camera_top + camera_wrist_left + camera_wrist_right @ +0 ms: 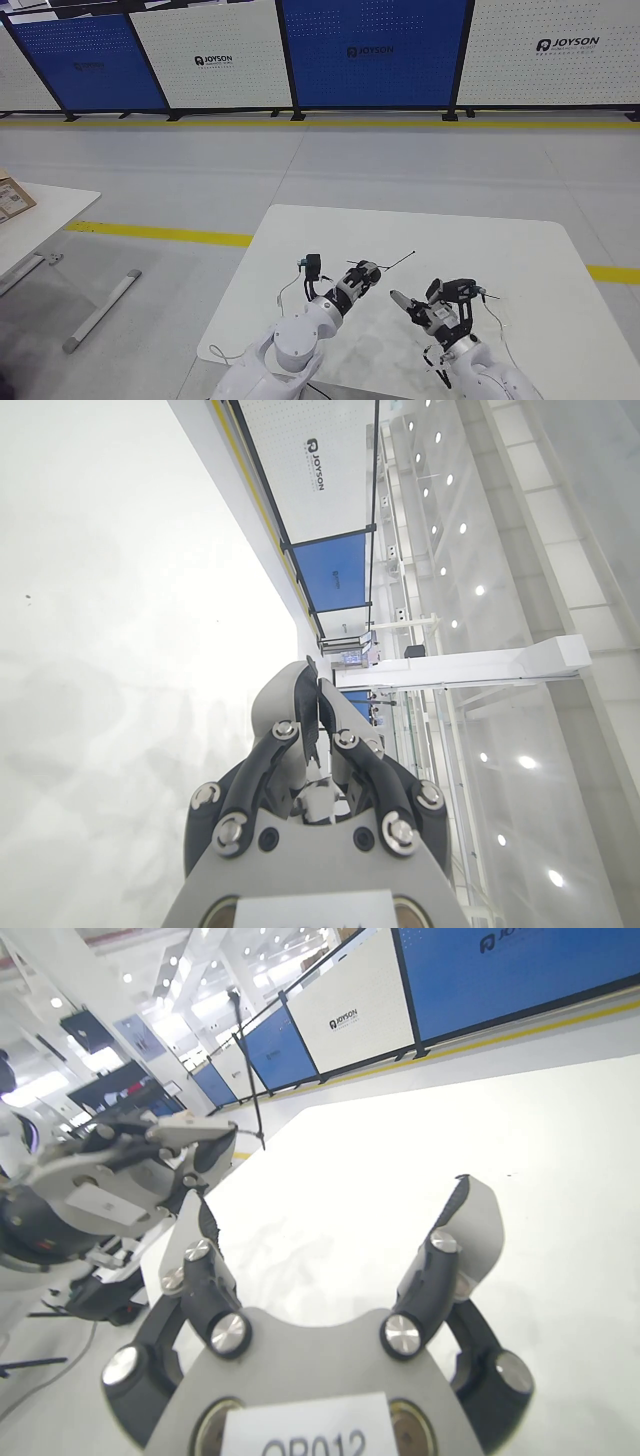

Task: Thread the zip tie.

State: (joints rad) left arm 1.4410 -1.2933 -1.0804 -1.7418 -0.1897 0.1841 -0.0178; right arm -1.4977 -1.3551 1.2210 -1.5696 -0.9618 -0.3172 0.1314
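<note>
A thin black zip tie [396,262] sticks out from my left gripper [364,272], which is shut on it a little above the white table [500,250]. In the right wrist view the zip tie [248,1073] stands nearly upright, pinched near its lower end by the left gripper [227,1133]. The left wrist view has the left gripper [316,682] with its pads pressed together and a black tip of the tie at the fingertips. My right gripper [332,1198] stands open with nothing between its fingers. It is just right of the left one, over the table [415,296].
Blue and white partition panels [370,50] line the far side behind a yellow floor line [160,233]. A second table [40,215] with a cardboard box stands at the far left. Cables hang beside both arms near the table's front edge.
</note>
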